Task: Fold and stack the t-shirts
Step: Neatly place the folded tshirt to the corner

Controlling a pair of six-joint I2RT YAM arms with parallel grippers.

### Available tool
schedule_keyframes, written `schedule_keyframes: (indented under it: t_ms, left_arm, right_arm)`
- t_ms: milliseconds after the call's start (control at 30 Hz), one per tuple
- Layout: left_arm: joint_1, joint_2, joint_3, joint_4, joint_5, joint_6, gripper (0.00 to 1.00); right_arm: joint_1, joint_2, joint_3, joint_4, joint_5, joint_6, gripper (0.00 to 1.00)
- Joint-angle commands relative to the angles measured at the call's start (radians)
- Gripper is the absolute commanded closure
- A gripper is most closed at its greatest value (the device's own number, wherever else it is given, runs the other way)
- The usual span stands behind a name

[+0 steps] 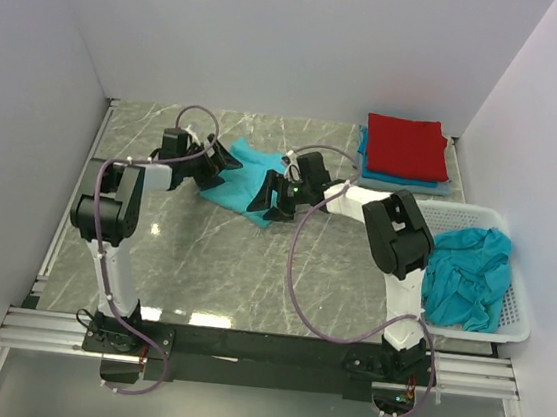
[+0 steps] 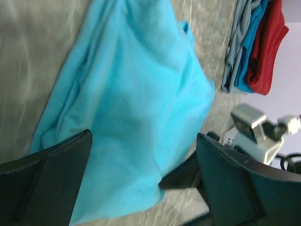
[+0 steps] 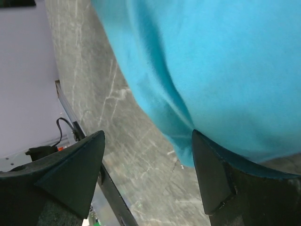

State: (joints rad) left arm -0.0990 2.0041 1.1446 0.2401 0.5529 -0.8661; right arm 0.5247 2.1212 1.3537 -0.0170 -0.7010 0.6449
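A bright teal t-shirt [image 1: 249, 177] lies partly folded on the grey marble table [image 1: 213, 251] between my two grippers. My left gripper [image 1: 229, 162] stands open at the shirt's left edge; in the left wrist view the cloth [image 2: 136, 103] fills the space under its spread fingers [image 2: 51, 174]. My right gripper [image 1: 268, 201] is open at the shirt's near right corner, with its right finger [image 3: 221, 179] against the hem [image 3: 188, 146] and bare table between the jaws. A folded stack with a red shirt [image 1: 406, 146] on top of a blue one [image 1: 366, 166] sits at the back right.
A white lattice basket [image 1: 512, 326] at the right edge holds crumpled teal shirts [image 1: 467, 275]. White walls close in the left, back and right. The folded stack [image 2: 256, 47] and part of the right arm [image 2: 256, 129] show in the left wrist view.
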Motion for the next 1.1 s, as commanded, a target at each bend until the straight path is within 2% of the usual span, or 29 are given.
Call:
schedule_keyframes:
  t_ms: [0, 100, 200, 367, 533, 700, 733, 867, 1067]
  left_arm:
    - [0.001, -0.091, -0.141, -0.035, -0.028, -0.005, 0.01]
    - [0.001, -0.163, -0.264, -0.039, -0.060, -0.010, 0.01]
    - [-0.001, -0.305, -0.391, -0.032, -0.082, -0.030, 0.01]
    - [-0.008, -0.485, -0.537, -0.012, -0.140, -0.070, 0.01]
    - [-0.008, -0.594, -0.481, -0.128, -0.185, -0.031, 0.00]
    - [-0.008, -0.678, -0.412, -0.266, -0.263, 0.021, 0.00]
    - [-0.007, -0.694, -0.378, -0.335, -0.293, 0.024, 0.01]
    - [-0.005, -0.784, -0.315, -0.444, -0.432, 0.039, 0.01]
    - [-0.004, -0.968, -0.321, -0.455, -0.626, 0.021, 0.01]
  right_arm:
    - [-0.008, -0.039, -0.082, -0.020, 0.083, -0.051, 0.18]
    - [-0.011, -0.095, -0.143, -0.037, 0.109, -0.085, 0.18]
    - [-0.009, -0.139, -0.159, -0.081, 0.112, -0.137, 0.18]
    - [-0.009, -0.178, -0.070, -0.167, 0.158, -0.217, 0.18]
    - [-0.008, -0.204, 0.024, -0.219, 0.166, -0.257, 0.18]
    - [-0.008, -0.219, 0.096, -0.312, 0.299, -0.300, 0.18]
    - [-0.008, -0.211, 0.131, -0.331, 0.351, -0.304, 0.18]
    - [-0.005, -0.138, 0.211, -0.391, 0.429, -0.321, 0.18]
    - [0.017, -0.006, 0.347, -0.434, 0.489, -0.321, 0.18]
